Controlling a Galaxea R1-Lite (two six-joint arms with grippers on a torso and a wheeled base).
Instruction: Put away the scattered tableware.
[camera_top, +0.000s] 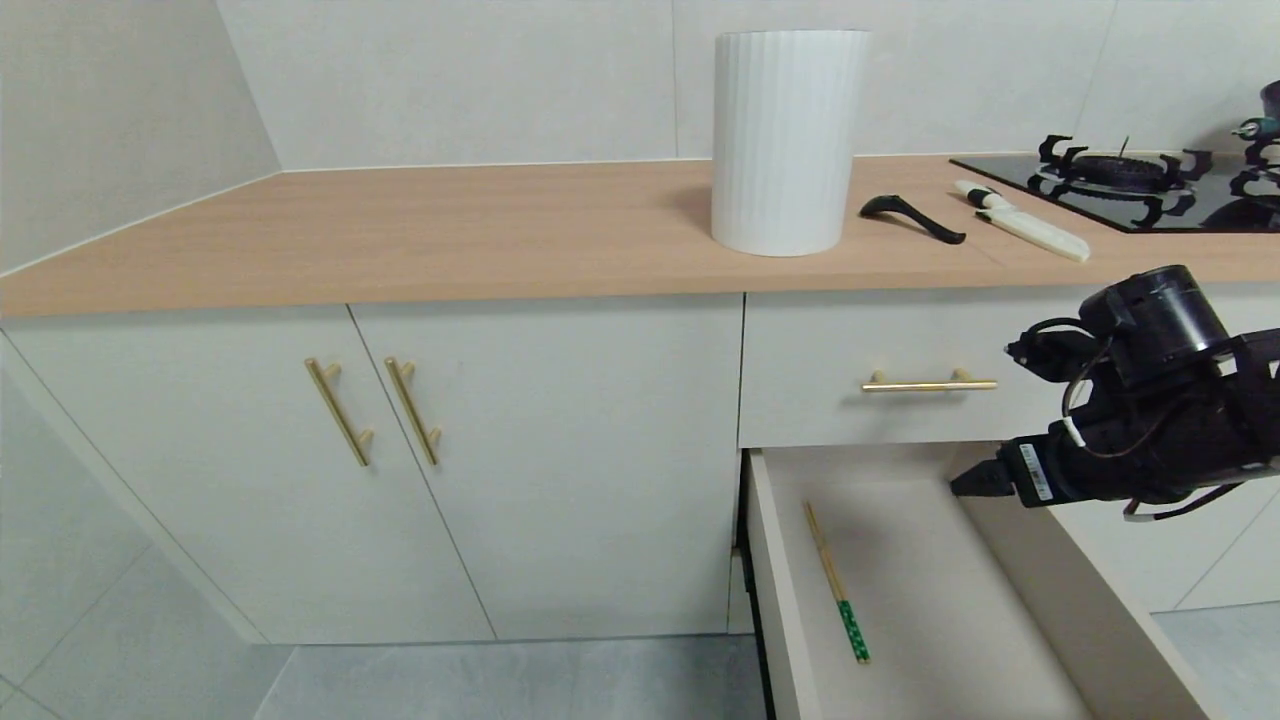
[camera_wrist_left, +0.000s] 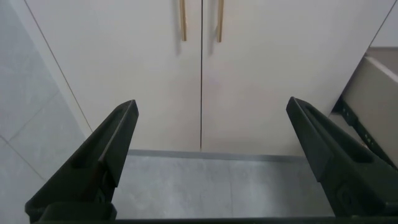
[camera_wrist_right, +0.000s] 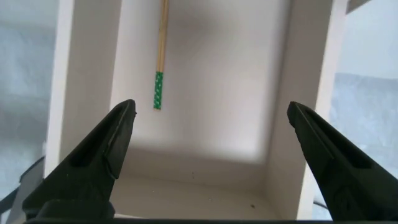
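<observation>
At the head view's lower right, chopsticks (camera_top: 836, 583) are seen in the open drawer (camera_top: 773, 560); a knife (camera_top: 1020, 222) and black utensil (camera_top: 912, 217) lie on the counter (camera_top: 400, 230) at upper right. The right gripper (camera_wrist_right: 211, 107) is held spread above the drawer, and the left gripper (camera_wrist_left: 211, 104) is spread before cabinet doors (camera_wrist_left: 155, 81).

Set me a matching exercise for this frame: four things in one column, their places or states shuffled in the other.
1 chopsticks
2 white knife
3 ribbed white container
4 right gripper

A over the open drawer, jaws apart
B lying inside the drawer
C upright on the counter
D flat on the counter beside the hob

Pairs: 1-B, 2-D, 3-C, 4-A
</observation>
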